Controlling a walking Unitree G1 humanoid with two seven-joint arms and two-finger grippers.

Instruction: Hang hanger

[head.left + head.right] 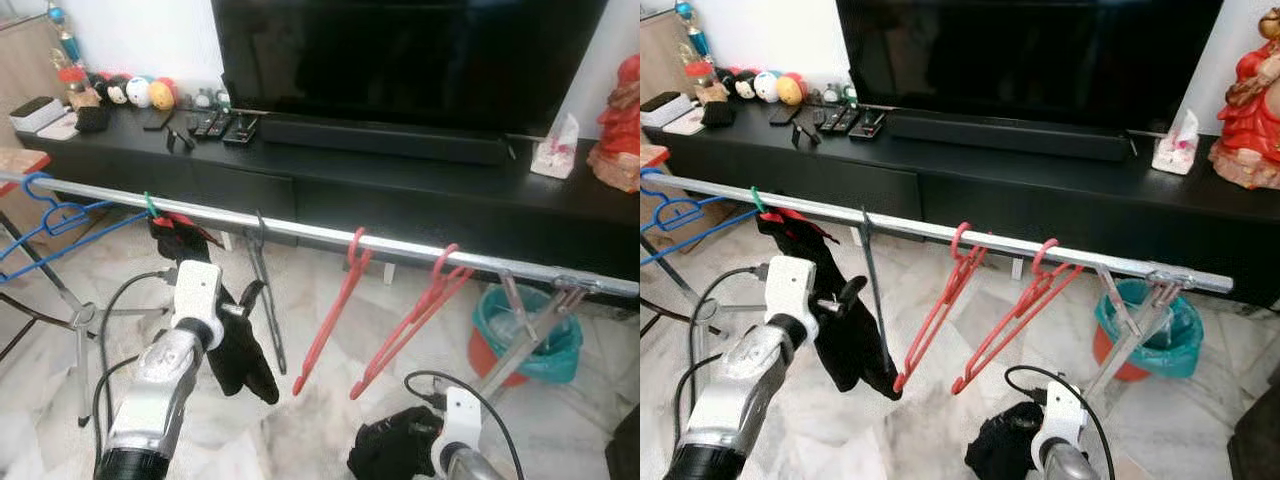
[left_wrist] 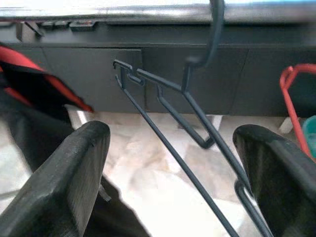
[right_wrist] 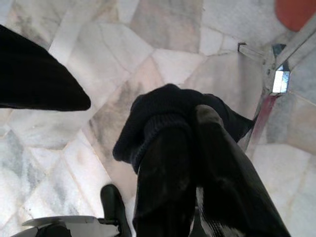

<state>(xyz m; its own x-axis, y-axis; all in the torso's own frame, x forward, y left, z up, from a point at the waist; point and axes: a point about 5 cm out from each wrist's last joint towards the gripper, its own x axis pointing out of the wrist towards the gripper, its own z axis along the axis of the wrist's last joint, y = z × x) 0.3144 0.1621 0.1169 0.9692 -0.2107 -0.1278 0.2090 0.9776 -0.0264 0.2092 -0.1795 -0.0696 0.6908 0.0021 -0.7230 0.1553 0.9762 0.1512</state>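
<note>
Though wide apart, left pincer (image 2: 170,182) (flanking black hanger (image 2: 185,128))

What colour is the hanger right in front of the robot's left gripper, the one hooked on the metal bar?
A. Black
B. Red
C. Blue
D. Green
A. The left gripper has its fingers spread open on either side of a thin black hanger, whose hook is over the metal bar; the red hangers hang further to the robot's right.
</note>
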